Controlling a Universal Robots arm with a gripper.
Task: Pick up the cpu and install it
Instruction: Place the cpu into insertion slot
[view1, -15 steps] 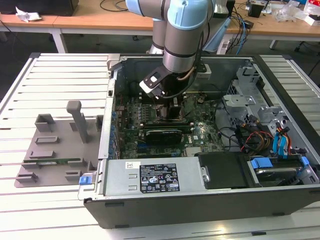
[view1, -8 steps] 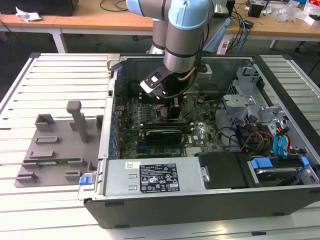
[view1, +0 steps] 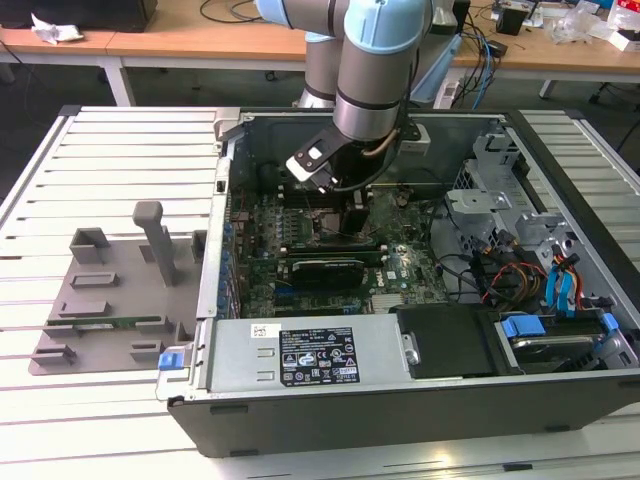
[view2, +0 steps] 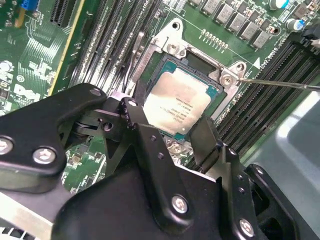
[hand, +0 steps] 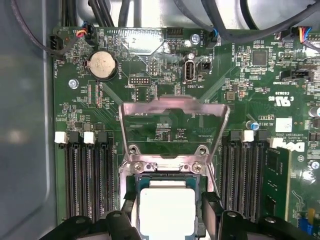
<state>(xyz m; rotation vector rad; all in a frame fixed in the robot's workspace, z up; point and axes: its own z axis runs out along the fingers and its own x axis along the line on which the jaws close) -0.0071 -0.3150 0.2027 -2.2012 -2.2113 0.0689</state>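
cpu (view2: 180, 102), its pale silver-grey top facing up, lies flat inside the socket (view2: 170, 35), with a thin rim of green substrate showing around the metal lid. in the first wrist view the cpu (hand: 167, 212) sits just below the socket's hinge edge (hand: 165, 167), square to the frame. the socket's metal load plate (hand: 175, 107) stands swung up and open on the far side of the socket from the tool, clear of the chip. a thin retention lever (view2: 280, 84) slants away from one corner of the socket.

the tool (view2: 167, 115) hangs directly over the socket and brackets the cpu on two opposite sides, very close to its edges. whether the tool (hand: 170, 210) pinches the chip or stands loose around it cannot be told.

black memory slots (hand: 87, 180) run in rows on both flanks of the socket, on the green motherboard (hand: 240, 100). a round coin battery (hand: 102, 65) sits beyond the raised plate, well apart from the socket.

in the exterior view the arm (view1: 380, 70) reaches down into the open computer case (view1: 400, 420), with the tool (view1: 352, 205) low over the board where the socket lies. a long black card (view1: 325, 270) lies near the socket. a grey fixture tray (view1: 110, 310) rests on the slatted tabletop (view1: 100, 420) outside the case, well apart from the socket, toward the exterior view's left.
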